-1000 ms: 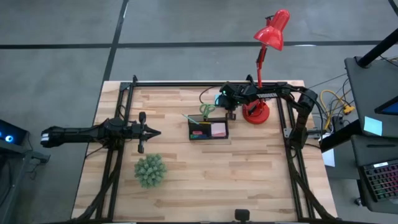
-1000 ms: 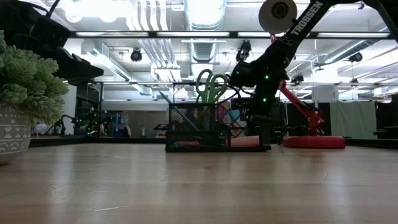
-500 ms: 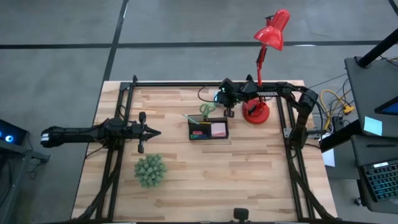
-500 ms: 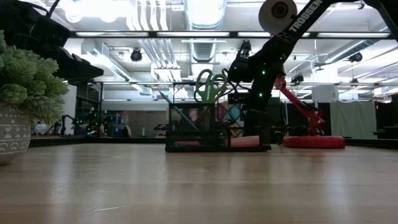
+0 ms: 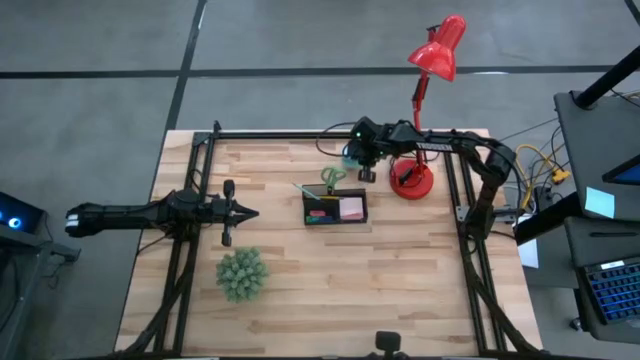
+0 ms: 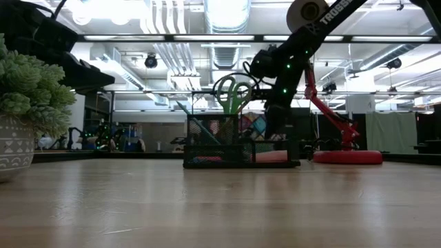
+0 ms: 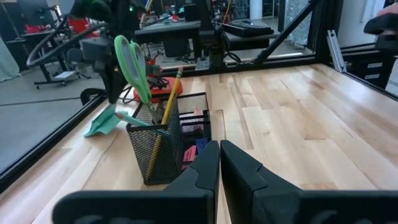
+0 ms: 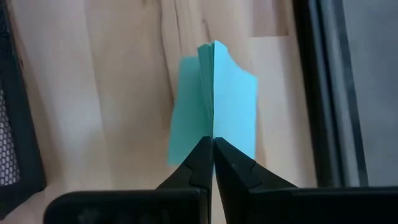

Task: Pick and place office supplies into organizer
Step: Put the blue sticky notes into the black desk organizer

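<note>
Upper centre of high view: black mesh organizer tray [image 5: 335,207] below right gripper [image 5: 351,160]; its fingers pinch the thin teal sticky-note pad [image 8: 214,102] by one edge; light, floppy, could slip; left gripper [image 5: 250,213] closed, empty, mid-left.

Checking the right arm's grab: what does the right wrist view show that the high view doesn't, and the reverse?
Only the right wrist view shows the right gripper shut on the teal sticky-note pad, pinching its edge above bare wood. Only the high view shows the left gripper shut and waiting at the table's left side, the plant and the red lamp. Both show the black organizer.
</note>
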Robot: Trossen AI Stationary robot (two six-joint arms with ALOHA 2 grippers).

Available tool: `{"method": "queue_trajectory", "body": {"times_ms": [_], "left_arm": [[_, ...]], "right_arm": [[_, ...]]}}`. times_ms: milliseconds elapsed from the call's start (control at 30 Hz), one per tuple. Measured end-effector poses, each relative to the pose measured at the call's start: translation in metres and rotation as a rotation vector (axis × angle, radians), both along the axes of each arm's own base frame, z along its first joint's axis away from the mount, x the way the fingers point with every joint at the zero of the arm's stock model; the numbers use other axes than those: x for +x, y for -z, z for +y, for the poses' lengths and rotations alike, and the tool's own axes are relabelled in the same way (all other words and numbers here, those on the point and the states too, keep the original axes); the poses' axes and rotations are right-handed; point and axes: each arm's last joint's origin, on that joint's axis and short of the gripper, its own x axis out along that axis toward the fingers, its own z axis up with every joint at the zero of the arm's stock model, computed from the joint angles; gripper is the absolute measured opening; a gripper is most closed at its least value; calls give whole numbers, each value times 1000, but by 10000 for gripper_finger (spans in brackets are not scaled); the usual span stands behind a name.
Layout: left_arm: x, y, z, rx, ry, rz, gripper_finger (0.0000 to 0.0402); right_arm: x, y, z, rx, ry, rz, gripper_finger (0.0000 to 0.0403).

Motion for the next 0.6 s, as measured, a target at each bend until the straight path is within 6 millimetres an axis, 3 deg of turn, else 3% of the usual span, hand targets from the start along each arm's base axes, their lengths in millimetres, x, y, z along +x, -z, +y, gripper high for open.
{"method": "queue_trajectory", "body": {"times_ms": [600], "left_arm": [[0, 0, 0, 0, 0, -2, 0]], "right_arm": [[-9, -40, 5, -36, 14, -23, 8]]}}
